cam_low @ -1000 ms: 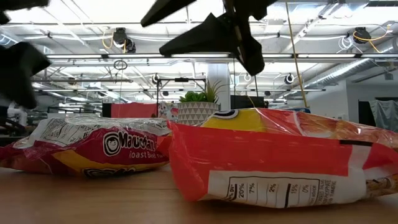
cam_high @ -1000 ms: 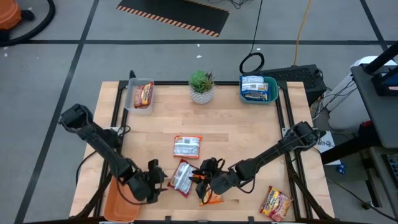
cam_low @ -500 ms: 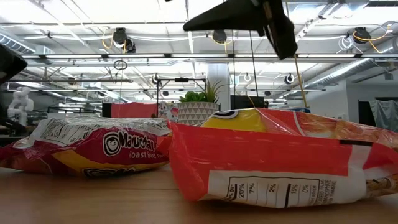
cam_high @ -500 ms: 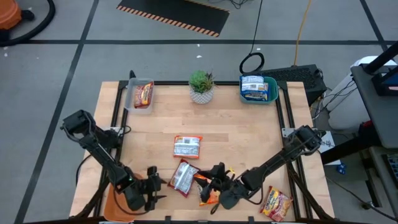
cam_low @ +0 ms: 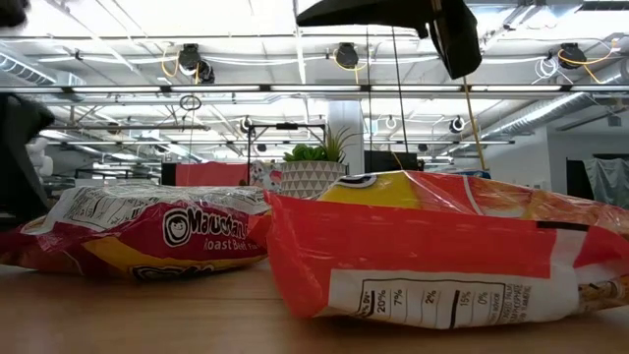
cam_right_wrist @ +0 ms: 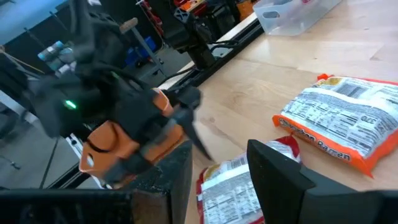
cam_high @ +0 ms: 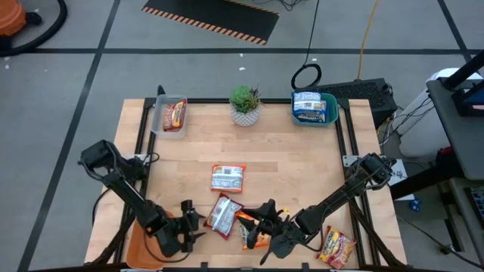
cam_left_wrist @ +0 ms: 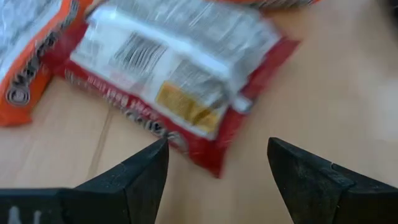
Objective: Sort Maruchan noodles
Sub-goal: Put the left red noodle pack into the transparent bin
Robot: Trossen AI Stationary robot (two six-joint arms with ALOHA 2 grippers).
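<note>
A red-silver Maruchan packet (cam_high: 221, 215) lies flat on the table near the front edge, and an orange packet (cam_high: 253, 233) lies just right of it. My left gripper (cam_left_wrist: 217, 162) is open and hovers left of the red-silver packet (cam_left_wrist: 180, 93), which fills its view. My right gripper (cam_right_wrist: 217, 180) is open and hangs above the orange packet (cam_low: 442, 251), clear of it. An orange-silver packet (cam_high: 228, 178) lies mid-table. One more packet (cam_high: 336, 245) rests at the near right corner.
A clear tray (cam_high: 172, 115) with a red packet sits at the far left. A teal tray (cam_high: 314, 108) with blue-white packets sits at the far right, and a potted plant (cam_high: 245, 104) stands between them. An orange tray (cam_high: 140, 245) lies at the near left corner.
My right gripper has risen. My left gripper has shifted a little toward the near edge. No packet has moved.
</note>
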